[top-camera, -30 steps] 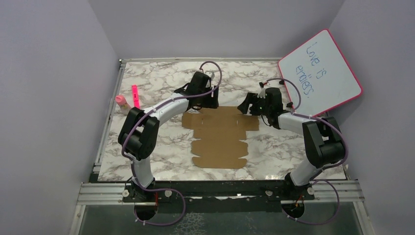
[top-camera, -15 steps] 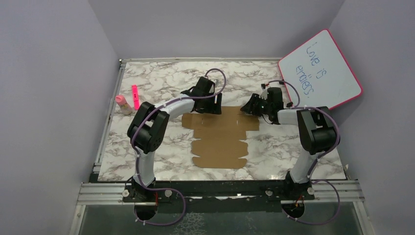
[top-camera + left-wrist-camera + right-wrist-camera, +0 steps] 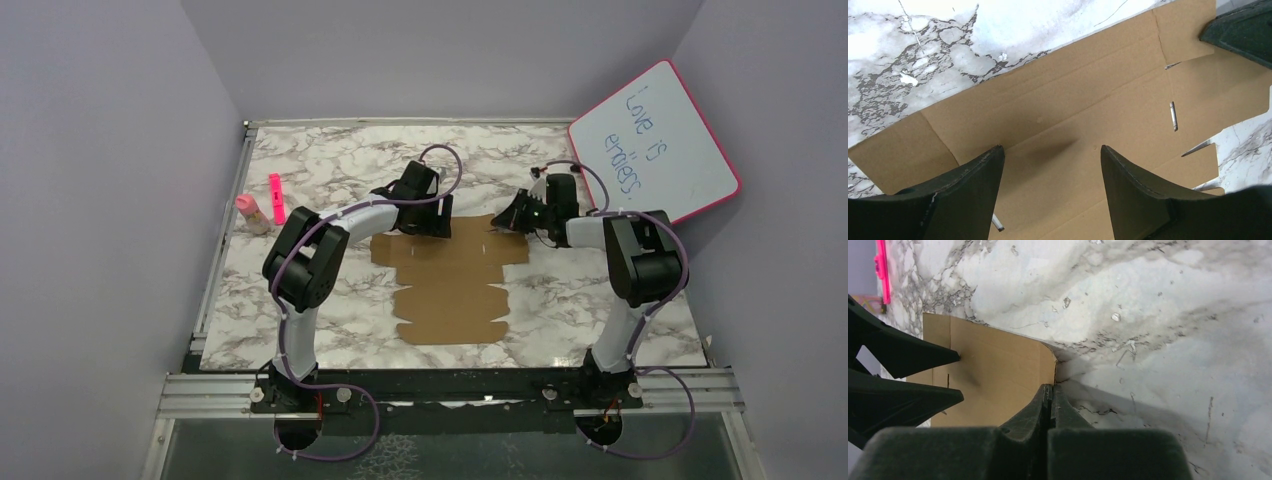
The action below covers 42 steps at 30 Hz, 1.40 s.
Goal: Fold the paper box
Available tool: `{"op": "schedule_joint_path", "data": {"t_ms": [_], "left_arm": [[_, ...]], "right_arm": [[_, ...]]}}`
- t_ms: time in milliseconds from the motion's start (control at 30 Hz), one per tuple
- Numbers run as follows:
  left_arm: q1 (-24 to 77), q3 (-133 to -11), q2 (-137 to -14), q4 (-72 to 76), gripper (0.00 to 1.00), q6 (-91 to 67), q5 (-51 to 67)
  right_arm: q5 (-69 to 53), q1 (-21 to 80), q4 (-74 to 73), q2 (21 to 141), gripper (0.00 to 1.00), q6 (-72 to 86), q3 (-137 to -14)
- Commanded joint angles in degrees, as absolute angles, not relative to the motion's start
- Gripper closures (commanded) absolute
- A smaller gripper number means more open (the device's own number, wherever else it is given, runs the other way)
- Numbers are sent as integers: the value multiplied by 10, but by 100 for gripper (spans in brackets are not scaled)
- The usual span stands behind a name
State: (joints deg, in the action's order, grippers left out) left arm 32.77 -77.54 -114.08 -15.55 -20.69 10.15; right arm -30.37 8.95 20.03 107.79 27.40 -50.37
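Paper box (image 3: pixel 450 285) is just a flat sheet lying mid-desk (image 3: pixel 330 160). Left claw (image 3: pixel 1050 150) hangs spread apart over its far end. Right claw (image 3: pixel 1049 387) is pinched on the far right corner, which curls up a bit.

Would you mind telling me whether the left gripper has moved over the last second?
Yes. The left gripper has shifted away from the table's far edge and now hovers over the paper box's far strip.

pink-framed whiteboard (image 3: pixel 655 143), blue handwriting "love is", second word unclear
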Motion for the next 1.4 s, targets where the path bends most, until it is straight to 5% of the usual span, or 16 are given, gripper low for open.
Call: {"op": "schedule_joint_path", "data": {"t_ms": [0,933,1367], "left_arm": [[334,-763,-1152,-150,28,-213,111],[345,-735,-1153,-127,28,-232,106],[351,-711,-1141,-106,28,-245,109]], "right_arm": [[-316,90,160,1074,99,252,-529],[189,301,-191,1128,99,160,-774],[270,348,-254,1199,99,225,-849]]}}
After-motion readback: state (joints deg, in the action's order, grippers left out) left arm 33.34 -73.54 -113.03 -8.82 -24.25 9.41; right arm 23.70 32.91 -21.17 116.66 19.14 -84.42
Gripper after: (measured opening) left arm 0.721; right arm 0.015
